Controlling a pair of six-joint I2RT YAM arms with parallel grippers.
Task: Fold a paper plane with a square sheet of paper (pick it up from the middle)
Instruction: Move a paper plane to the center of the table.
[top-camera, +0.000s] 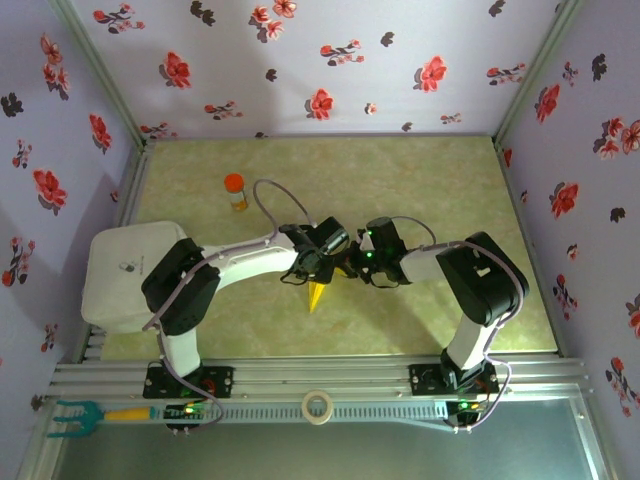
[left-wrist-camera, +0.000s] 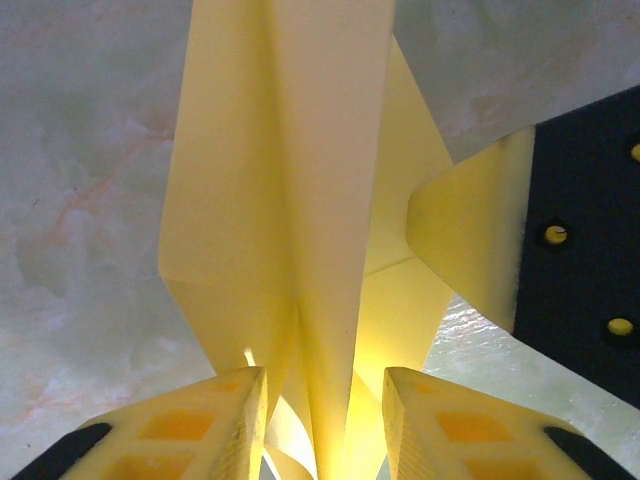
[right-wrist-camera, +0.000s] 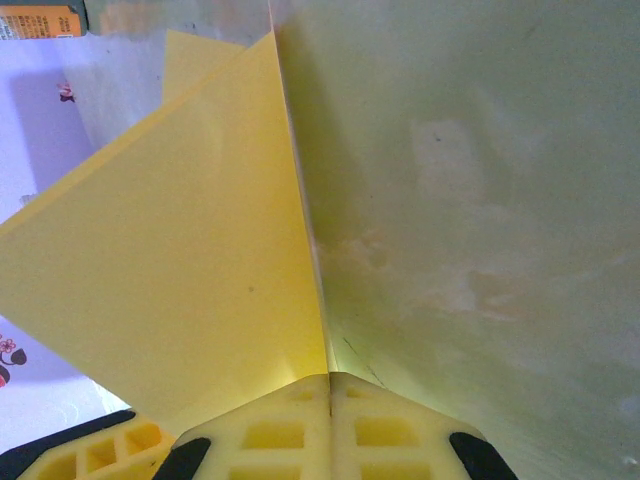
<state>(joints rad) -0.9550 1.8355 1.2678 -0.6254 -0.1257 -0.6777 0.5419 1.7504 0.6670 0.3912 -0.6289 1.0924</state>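
Paper plane (top-camera: 317, 295) edge pinched in right gripper (right-wrist-camera: 330, 380).

- We have two arms, the left arm (top-camera: 245, 255) and the right arm (top-camera: 455, 255), each with white link shells and bulky black joint housings.
- A thin grey cable (top-camera: 265, 195) loops off our left arm.
- Small green lights (top-camera: 368, 255) glow on the black wrist module of the right arm.
- The left pincer (left-wrist-camera: 325, 410) has pale yellow fingers (left-wrist-camera: 200, 425) moulded in a waffle grid, with black outer corners.
- The right pincer (right-wrist-camera: 330, 390) has the same yellow lattice fingers. Its black side plate (left-wrist-camera: 585, 250) carries round yellow studs.
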